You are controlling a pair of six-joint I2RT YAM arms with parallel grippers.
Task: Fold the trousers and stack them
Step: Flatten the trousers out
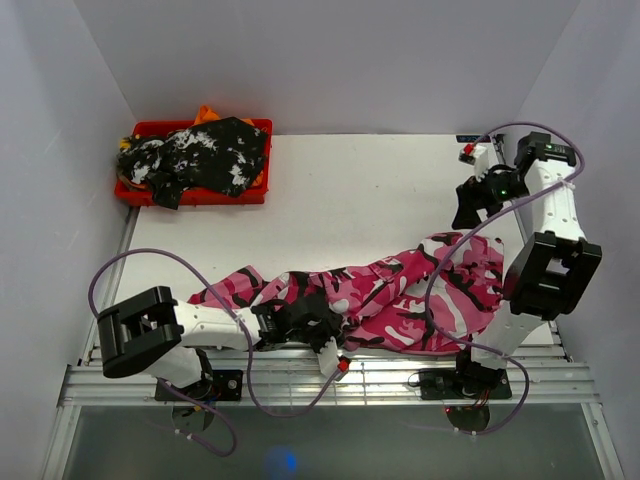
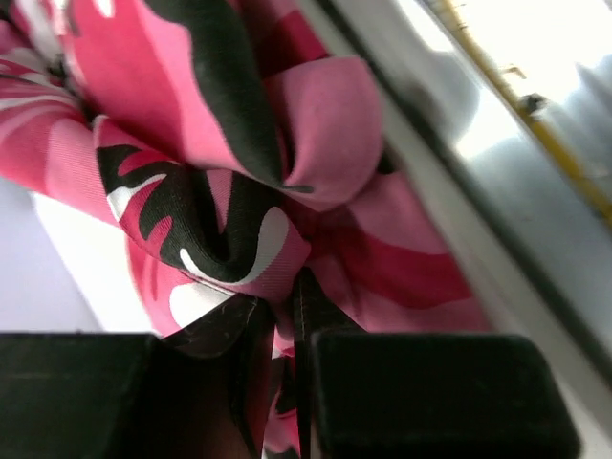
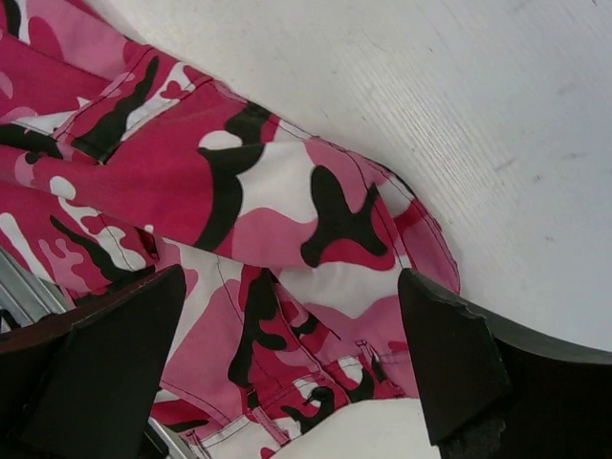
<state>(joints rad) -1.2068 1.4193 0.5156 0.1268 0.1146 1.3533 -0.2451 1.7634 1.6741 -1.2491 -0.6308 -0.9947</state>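
My left gripper (image 1: 325,345): clamped on a bunched fold of the pink camouflage trousers (image 1: 400,290) at the near edge of the table (image 1: 350,190). In my left wrist view the cloth (image 2: 191,143) is pinched in the narrow gap between my fingers (image 2: 430,382).

My right gripper (image 1: 467,212): fingers spread wide, gripping nothing, raised over the table's right side just beyond the trousers' right end.

Right wrist view: the trousers (image 3: 268,191) lie below and between my spread fingers (image 3: 449,363), with bare table (image 3: 478,115) beyond the cloth's edge.

Trousers: crumpled in a long band along the near edge of the table, from left of centre to the right arm's base.

Black-and-white garment (image 1: 210,155): heaped in a red tray (image 1: 135,190) at the far left corner, well apart from both grippers.
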